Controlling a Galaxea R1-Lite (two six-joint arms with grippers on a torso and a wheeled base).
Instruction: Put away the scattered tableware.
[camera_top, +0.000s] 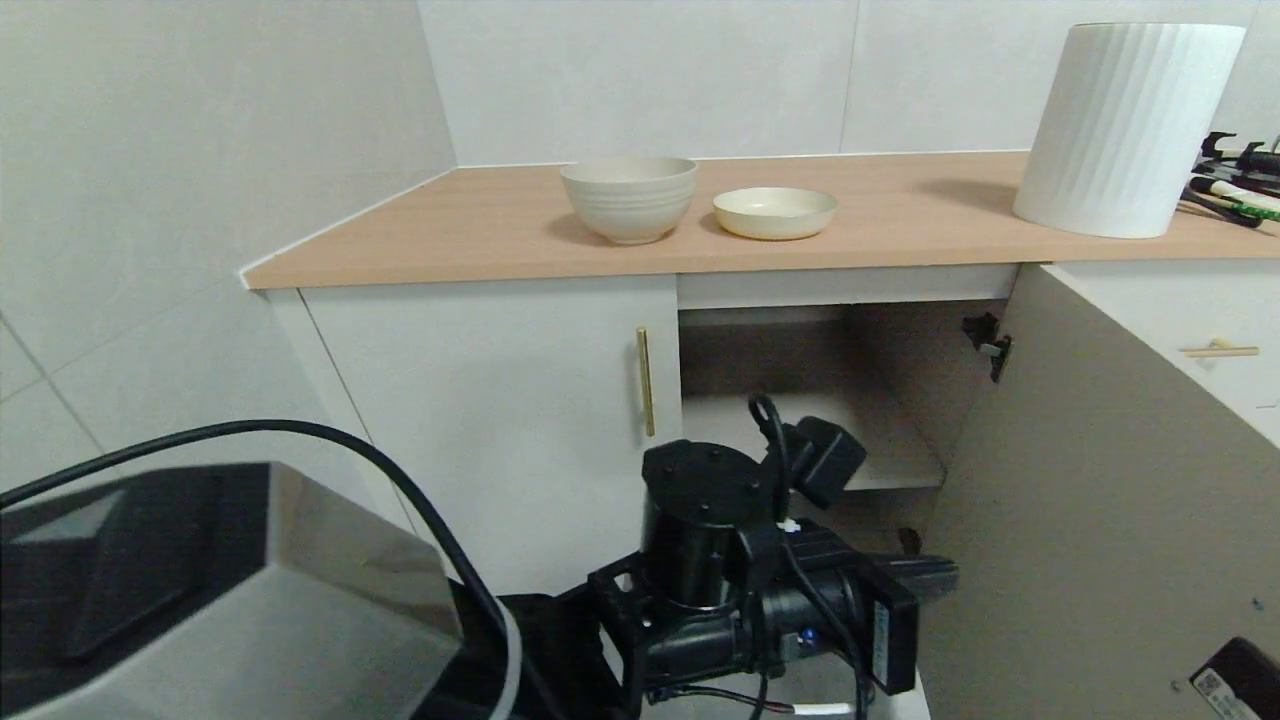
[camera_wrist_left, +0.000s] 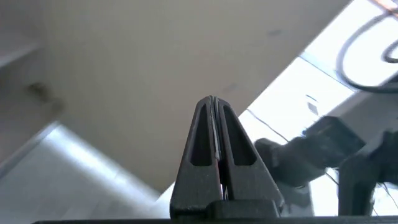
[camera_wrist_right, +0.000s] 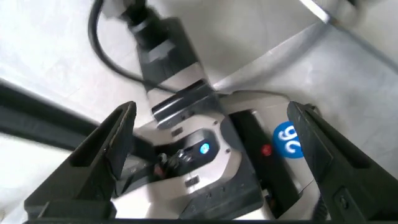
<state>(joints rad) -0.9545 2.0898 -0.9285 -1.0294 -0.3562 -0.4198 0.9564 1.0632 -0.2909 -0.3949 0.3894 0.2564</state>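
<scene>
A beige ribbed bowl (camera_top: 629, 198) and a shallow cream dish (camera_top: 775, 212) stand side by side on the wooden countertop (camera_top: 480, 235), both far above my arms. In the left wrist view my left gripper (camera_wrist_left: 212, 111) is shut with nothing between its fingers, and the inner face of the open cabinet door lies behind it. That arm (camera_top: 740, 560) hangs low in front of the open cabinet (camera_top: 810, 420). My right gripper (camera_wrist_right: 211, 118) is open and empty, with robot hardware below it.
A tall white ribbed container (camera_top: 1125, 125) and several utensils (camera_top: 1235, 190) occupy the counter's right end. The cabinet's right door (camera_top: 1080, 500) swings out wide; the left door (camera_top: 500, 420) with its brass handle is closed. An inner shelf (camera_top: 860, 440) is bare.
</scene>
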